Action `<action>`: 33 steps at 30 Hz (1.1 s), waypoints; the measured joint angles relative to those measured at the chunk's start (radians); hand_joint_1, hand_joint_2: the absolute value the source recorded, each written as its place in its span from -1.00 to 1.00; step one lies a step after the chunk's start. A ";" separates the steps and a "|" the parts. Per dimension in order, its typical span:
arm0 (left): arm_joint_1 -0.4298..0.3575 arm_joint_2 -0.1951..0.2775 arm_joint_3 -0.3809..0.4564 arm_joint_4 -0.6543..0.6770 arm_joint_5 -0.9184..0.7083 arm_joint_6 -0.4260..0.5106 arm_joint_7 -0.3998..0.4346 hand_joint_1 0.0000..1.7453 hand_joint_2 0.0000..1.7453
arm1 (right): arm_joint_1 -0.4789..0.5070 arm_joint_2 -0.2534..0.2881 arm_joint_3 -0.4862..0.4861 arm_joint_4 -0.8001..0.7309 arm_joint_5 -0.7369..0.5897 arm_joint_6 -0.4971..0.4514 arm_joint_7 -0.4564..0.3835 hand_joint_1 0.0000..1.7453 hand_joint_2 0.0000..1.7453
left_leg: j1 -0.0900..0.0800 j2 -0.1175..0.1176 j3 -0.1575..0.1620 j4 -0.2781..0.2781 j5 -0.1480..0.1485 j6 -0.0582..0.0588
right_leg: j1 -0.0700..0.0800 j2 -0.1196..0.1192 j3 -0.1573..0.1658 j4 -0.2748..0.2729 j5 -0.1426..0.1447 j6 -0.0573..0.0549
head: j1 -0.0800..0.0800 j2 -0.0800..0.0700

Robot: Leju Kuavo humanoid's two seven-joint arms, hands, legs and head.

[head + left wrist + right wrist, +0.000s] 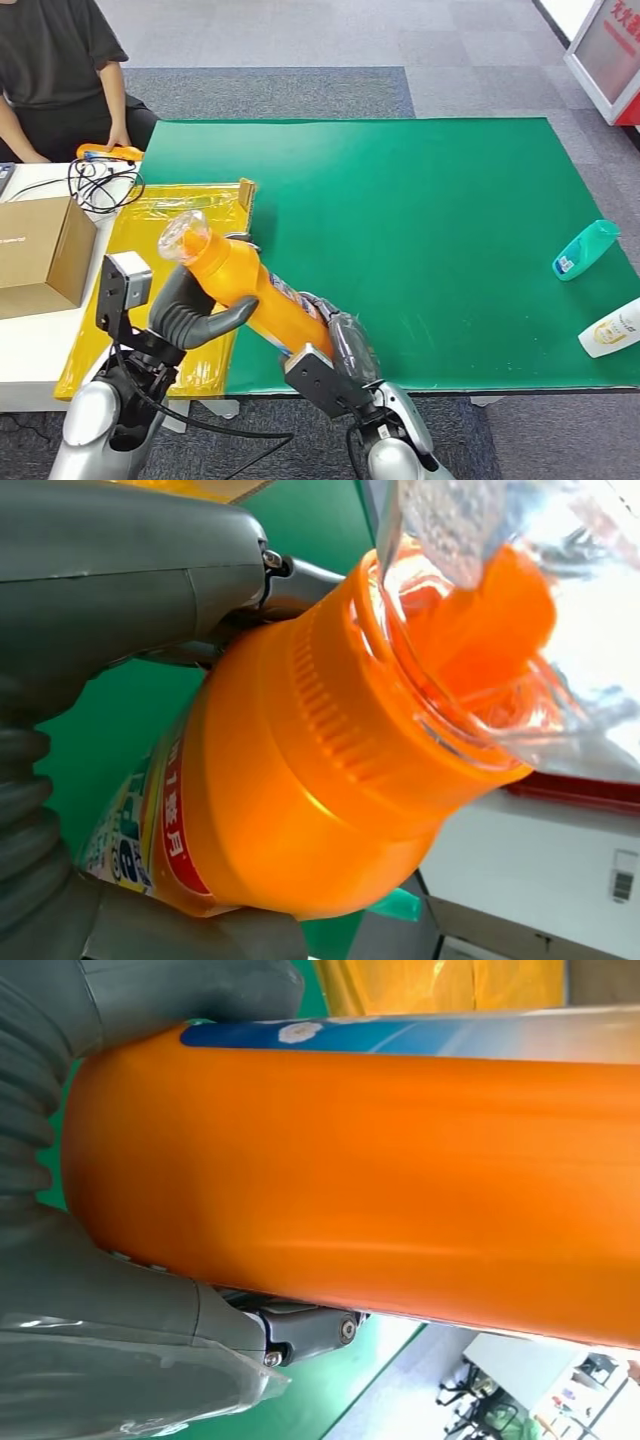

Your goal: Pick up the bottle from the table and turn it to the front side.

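Observation:
An orange bottle [249, 285] with a clear plastic cap cover [181, 235] is held in the air over the near left part of the green mat [423, 220], tilted with its cap toward the far left. My left hand [189, 310] grips its upper body just below the neck, thumb across the near side. My right hand [343, 345] holds the bottom end. In the left wrist view the orange bottle [317, 770] shows its ribbed cap and part of a label. In the right wrist view the orange bottle [362, 1170] runs across the picture with my thumb [189, 990] on it.
A teal bottle [585, 248] and a white bottle [611, 328] lie at the mat's right edge. A yellow padded sheet [151, 225] lies left of the mat. A cardboard box [41, 250] and cables sit on the white table, where a person [60, 60] is seated.

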 joint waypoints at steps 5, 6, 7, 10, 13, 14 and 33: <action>-0.006 0.000 0.001 0.000 0.061 -0.018 -0.022 1.00 1.00 | 0.000 -0.006 0.017 -0.014 0.000 -0.002 -0.002 -0.48 1.00 | 0.000 0.000 0.000 0.000 0.000 0.000 | 0.000 0.000 0.000 0.000 0.000 0.000 | 0.000 0.000; -0.007 0.000 0.002 0.000 0.070 -0.019 -0.025 1.00 1.00 | 0.000 -0.008 0.021 -0.017 0.000 -0.002 -0.004 -0.98 1.00 | 0.000 0.000 0.000 0.000 0.000 0.000 | 0.000 0.000 0.000 0.000 0.000 0.000 | 0.000 0.000; -0.008 0.000 0.002 0.000 0.078 -0.020 -0.029 1.00 1.00 | 0.000 -0.009 0.025 -0.021 0.000 -0.003 -0.007 -1.00 1.00 | 0.000 0.000 0.000 0.000 0.000 0.000 | 0.000 0.000 0.000 0.000 0.000 0.000 | 0.000 0.000; -0.009 0.000 0.004 0.000 0.100 -0.013 -0.047 1.00 1.00 | 0.000 -0.011 0.031 -0.032 -0.005 -0.013 -0.013 -1.00 1.00 | 0.000 0.000 0.000 0.000 0.000 0.000 | 0.000 0.000 0.000 0.000 0.000 0.000 | 0.000 0.000; -0.009 0.000 0.009 -0.004 0.109 0.017 -0.066 1.00 1.00 | 0.001 -0.011 0.032 -0.043 -0.018 -0.030 -0.007 -1.00 1.00 | 0.000 0.000 0.000 0.000 0.000 0.000 | 0.000 0.000 0.000 0.000 0.000 0.000 | 0.000 0.000; -0.010 0.000 0.013 -0.009 0.104 0.032 -0.068 1.00 1.00 | 0.002 -0.011 0.032 -0.047 -0.022 -0.034 -0.003 -1.00 1.00 | 0.000 0.000 0.000 0.000 0.000 0.000 | 0.000 0.000 0.000 0.000 0.000 0.000 | 0.000 0.000; -0.142 0.163 0.230 -0.151 -0.515 -0.056 0.024 0.98 1.00 | 0.115 -0.008 -0.129 -0.141 -0.066 0.041 0.018 -1.00 1.00 | 0.000 0.001 0.001 0.000 0.001 -0.001 | 0.000 0.001 0.000 0.000 0.001 -0.001 | 0.000 0.000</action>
